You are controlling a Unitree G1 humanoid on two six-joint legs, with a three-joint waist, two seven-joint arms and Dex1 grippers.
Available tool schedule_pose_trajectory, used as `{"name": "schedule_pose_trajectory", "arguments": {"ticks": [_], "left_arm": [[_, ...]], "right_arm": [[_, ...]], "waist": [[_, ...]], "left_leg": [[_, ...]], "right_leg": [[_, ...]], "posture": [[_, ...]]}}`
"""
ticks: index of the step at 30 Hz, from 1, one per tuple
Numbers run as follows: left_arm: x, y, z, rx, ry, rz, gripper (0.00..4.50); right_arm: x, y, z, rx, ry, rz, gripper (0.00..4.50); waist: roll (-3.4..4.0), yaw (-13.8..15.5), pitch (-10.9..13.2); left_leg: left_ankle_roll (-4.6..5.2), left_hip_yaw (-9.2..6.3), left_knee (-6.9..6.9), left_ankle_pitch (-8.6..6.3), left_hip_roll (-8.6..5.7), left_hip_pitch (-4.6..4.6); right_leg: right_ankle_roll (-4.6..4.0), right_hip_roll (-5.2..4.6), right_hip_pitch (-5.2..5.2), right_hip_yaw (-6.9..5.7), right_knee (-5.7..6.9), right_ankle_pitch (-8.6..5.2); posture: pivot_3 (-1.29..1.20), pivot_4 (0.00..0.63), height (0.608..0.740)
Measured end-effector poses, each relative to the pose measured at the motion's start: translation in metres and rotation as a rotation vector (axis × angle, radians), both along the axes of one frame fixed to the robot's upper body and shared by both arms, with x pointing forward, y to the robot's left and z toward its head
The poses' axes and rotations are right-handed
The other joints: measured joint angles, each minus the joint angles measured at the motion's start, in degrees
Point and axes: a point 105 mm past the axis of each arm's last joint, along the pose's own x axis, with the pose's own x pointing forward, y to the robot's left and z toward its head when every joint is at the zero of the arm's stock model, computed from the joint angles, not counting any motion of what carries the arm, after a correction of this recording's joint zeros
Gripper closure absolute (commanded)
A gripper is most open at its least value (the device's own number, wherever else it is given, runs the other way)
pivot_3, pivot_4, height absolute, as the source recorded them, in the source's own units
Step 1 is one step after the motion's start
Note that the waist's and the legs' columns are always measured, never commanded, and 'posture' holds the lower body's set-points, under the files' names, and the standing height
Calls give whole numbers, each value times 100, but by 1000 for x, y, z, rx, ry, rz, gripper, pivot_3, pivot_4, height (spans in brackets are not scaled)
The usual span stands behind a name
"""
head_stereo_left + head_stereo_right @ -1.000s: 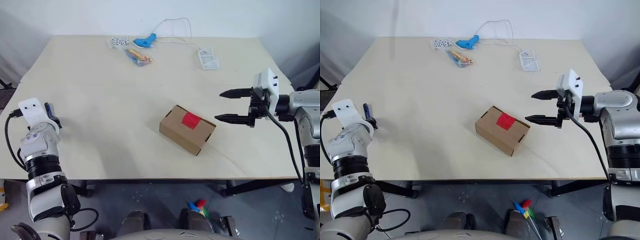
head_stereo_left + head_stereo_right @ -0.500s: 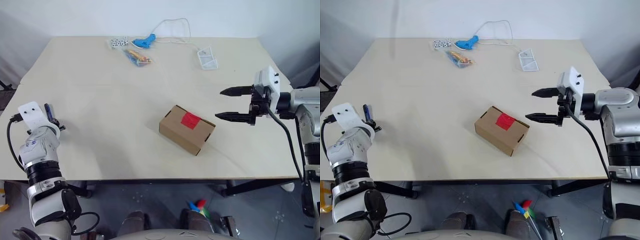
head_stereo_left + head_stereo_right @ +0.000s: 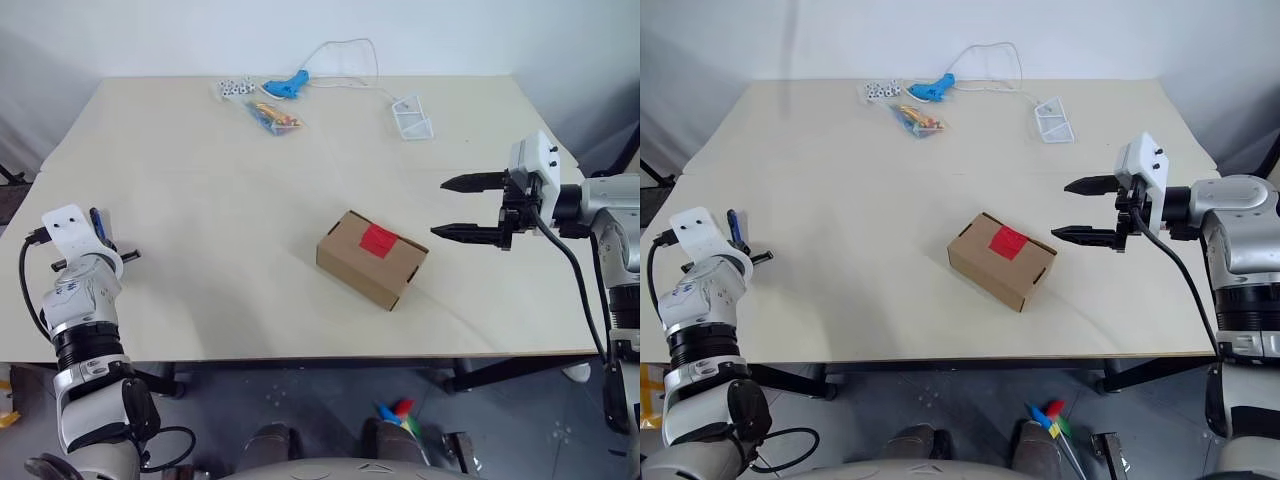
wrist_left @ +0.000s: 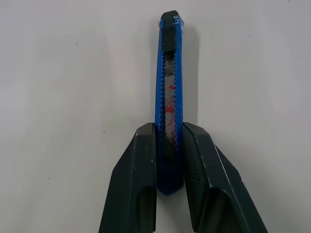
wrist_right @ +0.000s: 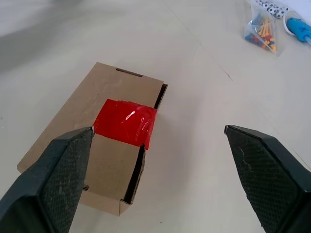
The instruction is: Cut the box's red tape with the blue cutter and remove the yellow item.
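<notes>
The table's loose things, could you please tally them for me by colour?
Brown: 1, the box
Red: 1, the red tape
Blue: 2, the blue cutter and the glue gun
White: 2, the dice and the tray
Multicoloured: 1, the packet of sticks
Total: 7

A: What colours are on the table (image 3: pixel 200 200)?
B: It's pale beige. The box (image 3: pixel 360 265) is plain brown cardboard with bright red tape (image 3: pixel 381 240) on top.
A: And near the left edge?
B: The blue cutter (image 4: pixel 168 97), dark blue with a black tip, sits between black fingers (image 4: pixel 133 189).
A: At the far side?
B: A light-blue tool (image 3: pixel 287 83) with a white cord, and a packet of multicoloured sticks (image 3: pixel 274 114).
</notes>
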Motion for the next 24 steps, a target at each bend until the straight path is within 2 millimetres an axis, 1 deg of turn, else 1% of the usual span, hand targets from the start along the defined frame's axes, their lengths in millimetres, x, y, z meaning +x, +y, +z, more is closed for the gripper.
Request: {"name": "schedule_pose_trajectory", "arguments": {"ticks": [4, 6, 7, 9, 11, 12, 14, 17, 18, 19, 21, 24], "left_arm": [[-5, -7, 3, 79, 59, -123, 4089], [-7, -18, 5, 143, 88, -223, 4089], [-10, -27, 6, 193, 105, -300, 4089], [-16, -52, 7, 274, 127, -492, 4089], [-28, -84, 5, 301, 131, -717, 4089], [-35, -100, 4, 299, 130, -826, 4089], [-51, -124, 0, 308, 132, -1025, 4089], [-69, -139, 0, 358, 133, -1245, 4089], [-73, -144, 4, 394, 113, -1323, 4089], [-76, -146, 8, 426, 92, -1382, 4089], [-81, -155, 15, 503, 39, -1529, 4089], [-88, -165, 15, 579, 9, -1723, 4089]], "right_arm": [[-1, -4, 2, -11, -4, -14, 0], [-1, -3, 4, -12, -9, -17, 0], [-2, -1, 5, -13, -11, -14, 0], [-6, 2, 12, -7, -28, -12, 0], [-12, 7, 20, -3, -51, -2, 0], [-15, 12, 22, -3, -57, 9, 0], [-24, 25, 25, -9, -66, 37, 0], [-37, 46, 27, -20, -77, 71, 0], [-43, 55, 25, -34, -77, 86, 380], [-47, 64, 23, -42, -76, 104, 581], [-57, 85, 15, -50, -70, 147, 1290], [-73, 114, 4, -84, -86, 209, 2300]], "waist": [[0, -9, 0], [-1, 9, 1], [0, 7, 2], [2, 30, 4], [3, 35, 5], [4, 40, 5], [5, 30, 7], [8, 8, 10], [8, 0, 10], [8, -1, 10], [9, 0, 10], [9, 4, 10]], "left_leg": [[1, 0, -3, -1, -1, -3], [1, -1, -3, -1, -1, -5], [1, -1, -4, -1, -1, -8], [0, -2, -5, -2, 5, -14], [-2, -3, -8, -4, 20, -15], [-3, -5, -8, -4, 22, -15], [-5, -2, -10, -5, 22, -17], [-7, 3, -13, -6, 22, -19], [-9, 4, -13, -7, 22, -19], [-9, 6, -14, -8, 24, -19], [-9, 11, -17, -9, 23, -20], [-6, 16, -22, -10, 19, -26]], "right_leg": [[0, -1, -3, -1, -3, 0], [0, -1, -3, -1, -4, 0], [0, -1, -6, -1, -6, 0], [-1, -1, -10, -1, -12, 0], [-1, -3, -12, 0, -13, -1], [-2, -1, -12, -2, -16, -1], [-6, 1, -16, -2, -19, -3], [-12, 4, -23, -2, -18, -6], [-14, 5, -26, -2, -17, -7], [-14, 5, -27, -2, -18, -7], [-16, 1, -31, -2, -19, -8], [-16, 1, -42, -3, -18, -8]], "posture": [[0, 150, 740], [0, 150, 740], [0, 150, 740], [0, 150, 740], [0, 150, 740], [0, 150, 740], [0, 150, 740], [0, 150, 740], [0, 150, 740], [0, 150, 740], [0, 150, 740], [0, 150, 740]]}}
